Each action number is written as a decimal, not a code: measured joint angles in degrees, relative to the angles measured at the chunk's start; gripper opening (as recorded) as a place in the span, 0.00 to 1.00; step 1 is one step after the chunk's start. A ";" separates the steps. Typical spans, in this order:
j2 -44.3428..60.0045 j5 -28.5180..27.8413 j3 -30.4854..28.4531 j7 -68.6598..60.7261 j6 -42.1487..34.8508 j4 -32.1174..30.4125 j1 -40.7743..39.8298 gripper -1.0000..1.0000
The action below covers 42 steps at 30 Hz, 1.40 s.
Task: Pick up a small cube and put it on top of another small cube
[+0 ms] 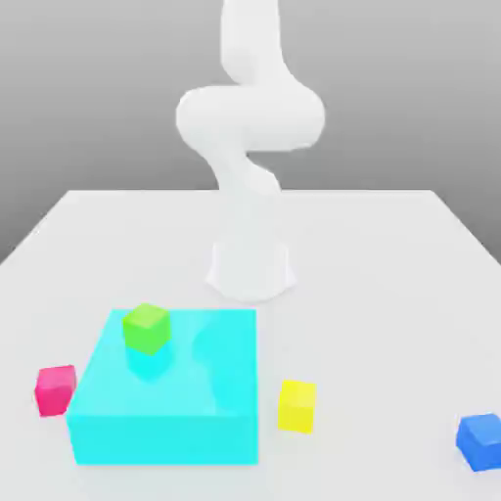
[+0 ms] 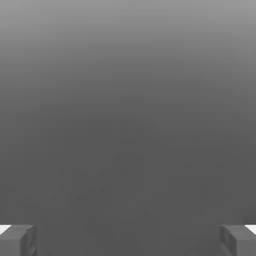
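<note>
White tabletop [image 1: 391, 254] is carrying, from the exterior view's left to its right, a magenta-pink cube [image 1: 56, 389], a big cyan block [image 1: 168, 391] with a green cube [image 1: 147, 328] sitting on top, a yellow cube [image 1: 296, 405] just beside the block, and a blue cube [image 1: 480, 440] well apart. Behind them the white arm [image 1: 250, 147] is rising from its base. The gripper [image 2: 128, 240] is standing with its fingers [image 2: 17, 240] spread wide, gripping nothing.

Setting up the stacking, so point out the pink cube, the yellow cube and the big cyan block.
pink cube [image 1: 56, 389], exterior view, front face.
yellow cube [image 1: 296, 406], exterior view, front face.
big cyan block [image 1: 164, 436], exterior view, front wall.
</note>
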 joint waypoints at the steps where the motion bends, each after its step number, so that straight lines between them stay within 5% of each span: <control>1: 1.85 -0.94 0.42 1.88 0.87 -0.58 -1.67 0.50; 20: 34.39 -11.87 -2.33 30.82 15.69 -10.47 -23.64 0.50; 25: 42.32 -8.33 -4.66 33.82 20.26 -13.32 -28.40 0.50; 31: 51.30 2.50 -3.79 32.15 25.99 -16.29 -32.73 0.50; 36: 60.54 4.79 -2.51 31.07 33.33 -14.87 -34.04 0.50; 37: 62.26 4.84 -2.43 30.99 34.68 -14.57 -34.10 0.00; 42: 62.27 4.75 -2.42 31.08 34.77 -14.57 -34.11 0.00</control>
